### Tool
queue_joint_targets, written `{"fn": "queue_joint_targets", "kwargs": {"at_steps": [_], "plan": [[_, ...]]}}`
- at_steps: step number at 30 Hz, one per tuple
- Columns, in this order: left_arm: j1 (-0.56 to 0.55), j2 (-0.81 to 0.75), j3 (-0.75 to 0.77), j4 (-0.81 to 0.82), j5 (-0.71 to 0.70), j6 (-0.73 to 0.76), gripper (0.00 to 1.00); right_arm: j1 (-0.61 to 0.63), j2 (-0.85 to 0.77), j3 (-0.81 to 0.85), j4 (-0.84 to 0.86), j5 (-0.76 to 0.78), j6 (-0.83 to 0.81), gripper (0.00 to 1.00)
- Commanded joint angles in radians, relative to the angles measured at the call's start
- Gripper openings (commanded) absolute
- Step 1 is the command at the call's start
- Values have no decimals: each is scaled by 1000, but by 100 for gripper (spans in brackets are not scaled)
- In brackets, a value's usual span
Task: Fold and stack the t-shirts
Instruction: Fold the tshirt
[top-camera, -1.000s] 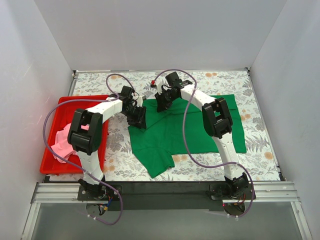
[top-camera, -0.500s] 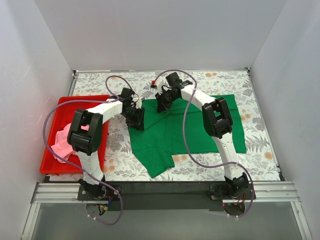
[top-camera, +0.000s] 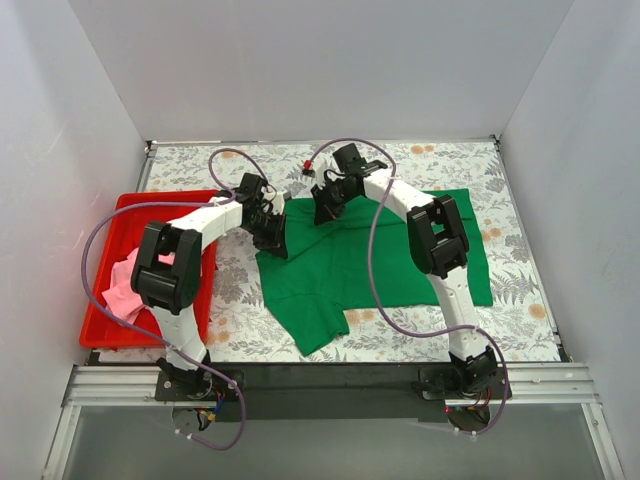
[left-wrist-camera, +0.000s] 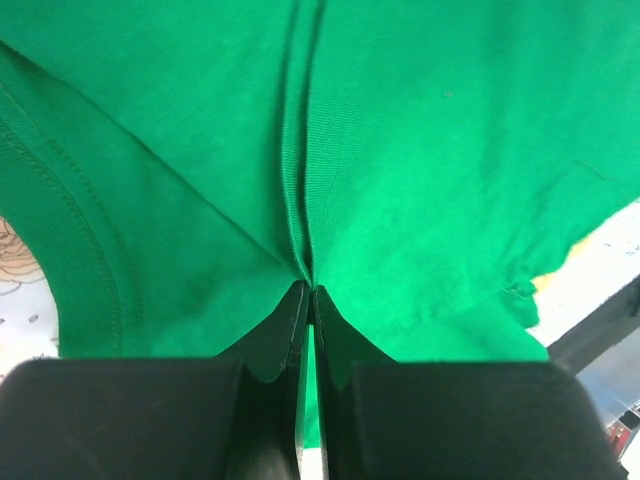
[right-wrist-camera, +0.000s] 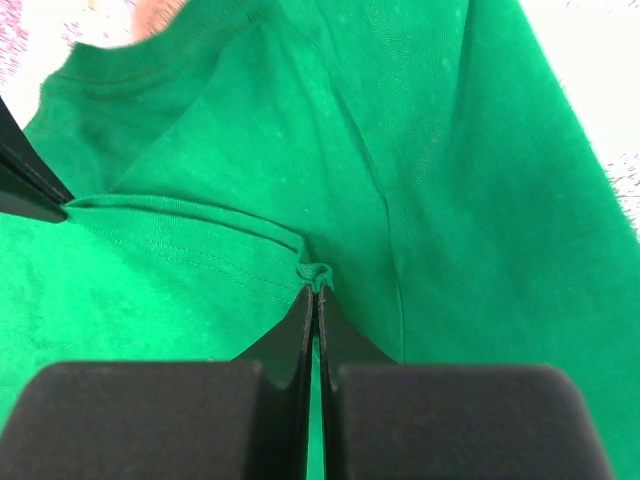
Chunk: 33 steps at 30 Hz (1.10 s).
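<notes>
Top external: green t-shirt (top-camera: 400, 260) is laid mid-table, body trailing toward the near edge from its far-left edge, which is clamped by left gripper (top-camera: 274, 238) and right gripper (top-camera: 325, 208). Pink t-shirt (top-camera: 125, 285) is bunched in red tray (top-camera: 98, 330).

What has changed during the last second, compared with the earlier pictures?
The left pincer has just closed on the bright green cloth t-shirt, staying in about the same place. The right pincer stays shut on the same shirt; the light pink cloth t-shirt stays in the red plastic tray.
</notes>
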Motion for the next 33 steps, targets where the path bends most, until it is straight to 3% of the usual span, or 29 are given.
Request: {"fn": "queue_joint_targets", "kwargs": {"at_steps": [1, 16, 33], "plan": [[-5, -97, 10, -13, 52, 20, 0, 0, -98, -13, 15, -33, -11, 1], [-37, -149, -2, -67, 136, 41, 0, -17, -177, -94, 9, -33, -41, 1], [-56, -134, -36, -84, 131, 60, 0, -18, -220, -191, -3, -39, -80, 1]]}}
